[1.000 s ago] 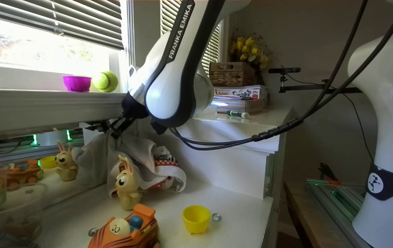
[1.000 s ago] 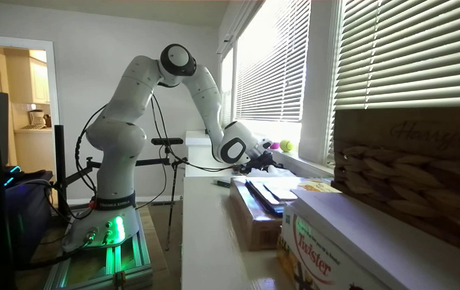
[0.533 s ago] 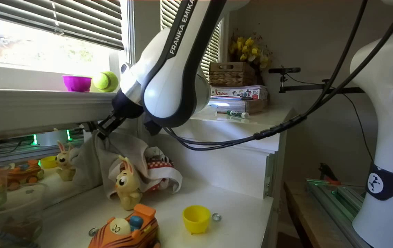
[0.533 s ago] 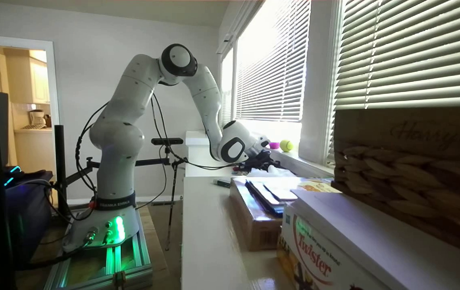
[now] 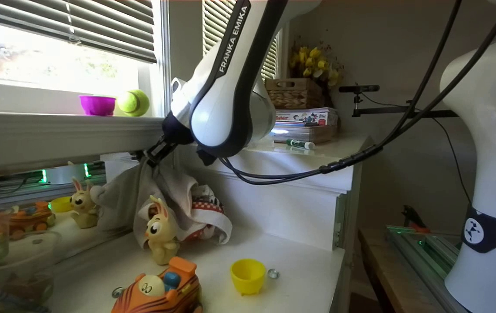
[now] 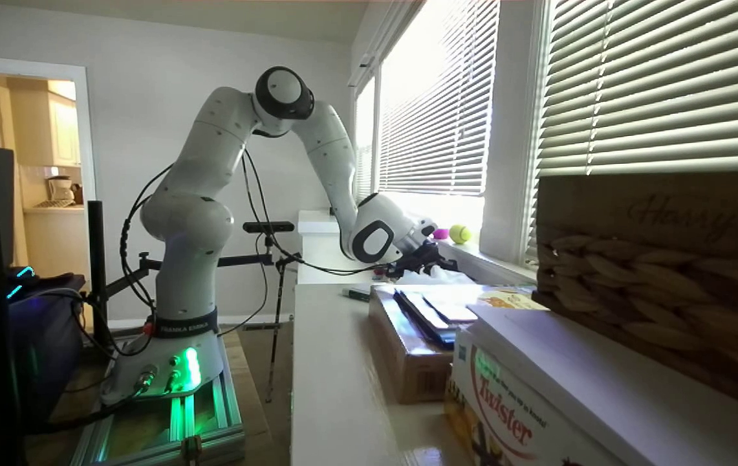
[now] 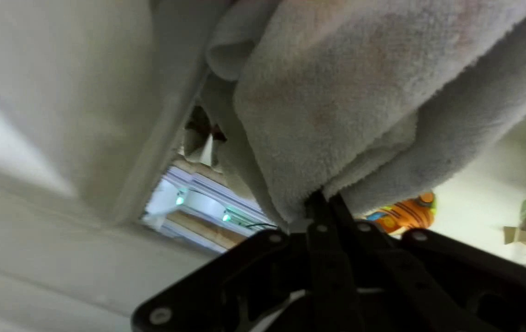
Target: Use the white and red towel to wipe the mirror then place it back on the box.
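Observation:
The white and red towel [image 5: 174, 195] hangs from my gripper [image 5: 151, 160] at the right end of the mirror [image 5: 26, 187] in an exterior view. Its red checked edge lies low on the right. The towel [image 7: 327, 115] also fills the upper middle of the wrist view, where my gripper's fingers [image 7: 327, 200] are shut on a fold of it. Part of the mirror [image 7: 212, 207] shows beside it. I cannot tell how firmly the cloth touches the glass. The box [image 6: 511, 414], pale-topped with red Twister lettering and a green mark, stands on the counter; it also shows farther off [image 5: 304, 116].
A rabbit toy [image 5: 161, 237] stands right before the towel. An orange car [image 5: 161, 287], a yellow cup [image 5: 248, 276] and a clear container [image 5: 13, 269] are on the shelf. A ledge [image 5: 56, 139] overhangs the mirror. A cardboard box [image 6: 401, 356] stands near the Twister box.
My gripper and the towel moved left along the mirror between one second and half a second ago. Since then they have moved back right and slightly up. The toys have not moved.

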